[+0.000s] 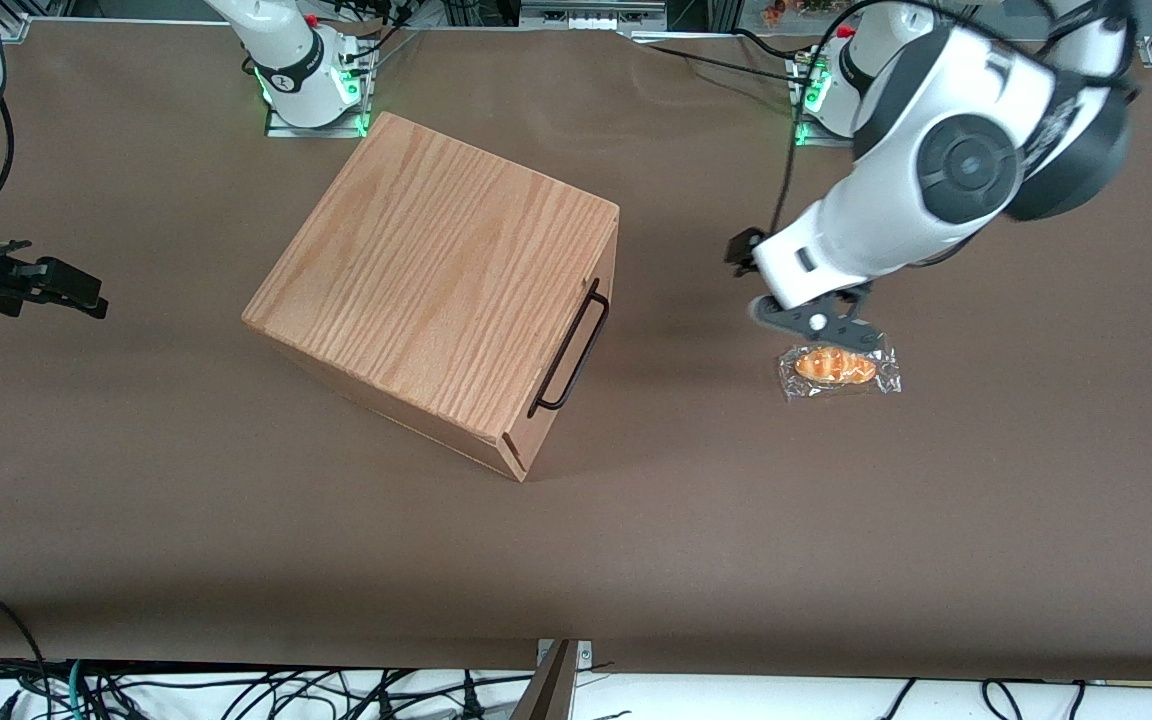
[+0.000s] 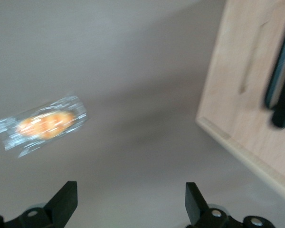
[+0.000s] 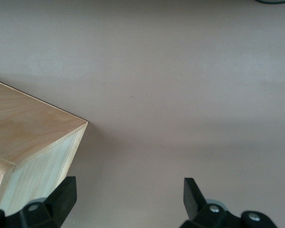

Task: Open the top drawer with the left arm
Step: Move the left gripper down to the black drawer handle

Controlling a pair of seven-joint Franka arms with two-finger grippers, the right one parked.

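Just beneath the gripper [image 1: 821,322], on the brown table [image 1: 836,520], lies a wrapped bread roll [image 1: 838,366], a bystander to this job; the left arm [image 1: 936,170] hangs over it only because its route to the cabinet passes there, as I judge it. The wrist view shows the two black fingers [image 2: 64,202] standing well apart with nothing between them, bare table showing through the gap, so the gripper is spread and empty, ready to take something thin.

The oak-grain cabinet [image 1: 436,270] sits well apart from the gripper, toward the parked arm's end of the table, turned at an angle so that the face carrying the handle looks toward the working arm. That turn suits the task: the front is presented to the arm that must pull it. The top drawer [image 1: 576,390] is fully shut, its front panel flush with the box, and its long black wire handle [image 1: 571,350] stands proud of the panel, leaving a gap for a finger to slip in.

From the gripper, the handle lies sideways toward the parked arm's end and at about the same distance from the front camera, with open table between them. In the wrist view the drawer front [image 2: 256,95] and the dark bar of the handle [image 2: 281,83] already show, blurred. The reach looks barely begun; the gripper probably needs to travel across, line its fingers up astride the bar, then close.
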